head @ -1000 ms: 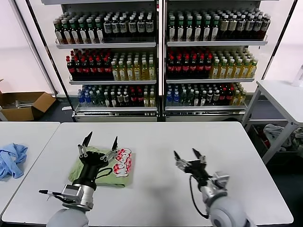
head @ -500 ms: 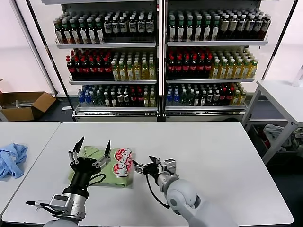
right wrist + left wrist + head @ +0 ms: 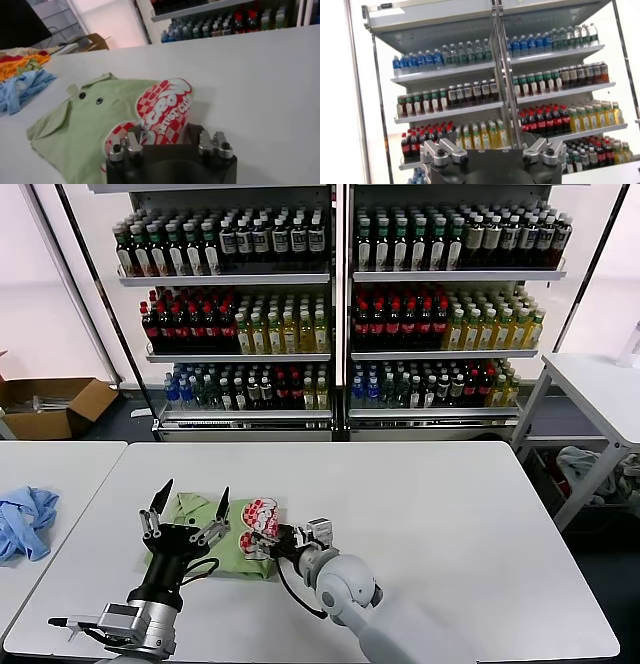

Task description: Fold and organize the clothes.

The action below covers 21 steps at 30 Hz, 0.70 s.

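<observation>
Green cotton is lying folded on the white table (image 3: 420, 514) in front of me: the shirt (image 3: 215, 534), collar and small dark buttons showing, its red-and-white logo (image 3: 260, 527) facing up on the side nearer my right arm. It is sitting toward the left half of the table, about midway between the front and back edges.

My right gripper (image 3: 275, 540) is reaching across low to the table, right at the shirt's logo edge. In the right wrist view the logo is filling the space just ahead of my fingers (image 3: 131, 141). These fingers are standing mostly open, but I cannot tell whether they are gripping the cloth or only touching it.

My left gripper (image 3: 190, 509) is hanging above the shirt's collar side, fingers spread wide and pointing forward, holding nothing. Its wrist camera is looking away at the drink shelves (image 3: 485, 95) behind the table.

Off on the neighbouring table to my left, a blue cloth (image 3: 25, 522) is lying in a heap, and a cardboard box (image 3: 50, 406) is sitting on the floor beyond it.
</observation>
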Tool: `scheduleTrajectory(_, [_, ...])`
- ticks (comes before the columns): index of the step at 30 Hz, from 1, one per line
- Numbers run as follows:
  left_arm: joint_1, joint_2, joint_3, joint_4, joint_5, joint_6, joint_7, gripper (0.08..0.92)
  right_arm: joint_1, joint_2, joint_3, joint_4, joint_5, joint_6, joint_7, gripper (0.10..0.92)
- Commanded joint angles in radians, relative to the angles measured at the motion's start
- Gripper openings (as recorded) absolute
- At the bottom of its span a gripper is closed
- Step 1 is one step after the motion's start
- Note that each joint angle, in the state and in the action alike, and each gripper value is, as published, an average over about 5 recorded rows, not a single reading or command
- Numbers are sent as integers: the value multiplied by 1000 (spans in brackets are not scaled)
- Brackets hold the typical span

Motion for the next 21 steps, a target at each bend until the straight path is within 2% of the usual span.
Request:
scheduleTrajectory(1, [11,-11,-1,-2,1,7,5,823,29,38,-25,-67,-17,-9,-20,598])
scheduleTrajectory(15, [17,-17,3,-1,-4,21,-4,823,25,-36,14,33,-43,21,-19,192])
scheduleTrajectory(18, [17,-17,2,-3,-6,24,-6,823,14,-94,41,99,-41,21,-21,142])
scheduleTrajectory(21, [17,-17,2,-3,-9,27,-7,823,-12,-162,80,167,-39,19,-29,137])
